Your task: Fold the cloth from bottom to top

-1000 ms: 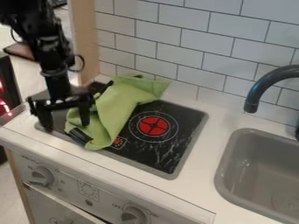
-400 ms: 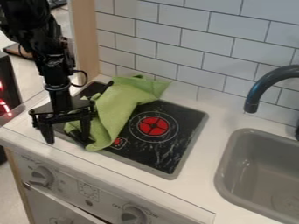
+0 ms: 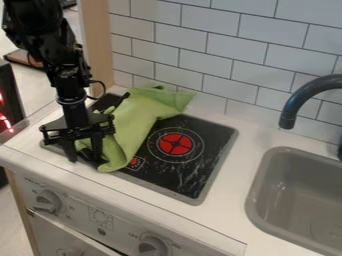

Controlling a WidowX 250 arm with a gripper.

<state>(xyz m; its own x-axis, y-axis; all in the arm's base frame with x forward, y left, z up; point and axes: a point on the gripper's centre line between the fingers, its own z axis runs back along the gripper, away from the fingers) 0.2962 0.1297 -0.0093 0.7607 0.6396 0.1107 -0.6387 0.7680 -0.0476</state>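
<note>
- Gripper [image 3: 85,159]: left of the frame, pointing down at the cloth's lower-left edge; fingers spread.
- Cloth [image 3: 137,120]: green, rumpled, left of centre, on the stove [image 3: 194,172].
- Sink [image 3: 300,192]: lower right of the frame.

The cooktop [image 3: 217,142] has a black surface, smooth and glossy, with streaky shine. On it, the green cloth [image 3: 137,117] is a soft, matt fabric with creases. Around the cooktop, the white countertop [image 3: 230,185] looks smooth. Behind it, the wall tiles [image 3: 227,47] have a smooth finish, and the panel [image 3: 98,42] is of pale wood. Beside it, the grey sink [image 3: 257,195] is smooth, like plastic. In front, the knobs [image 3: 47,201] look like grey plastic.
</note>
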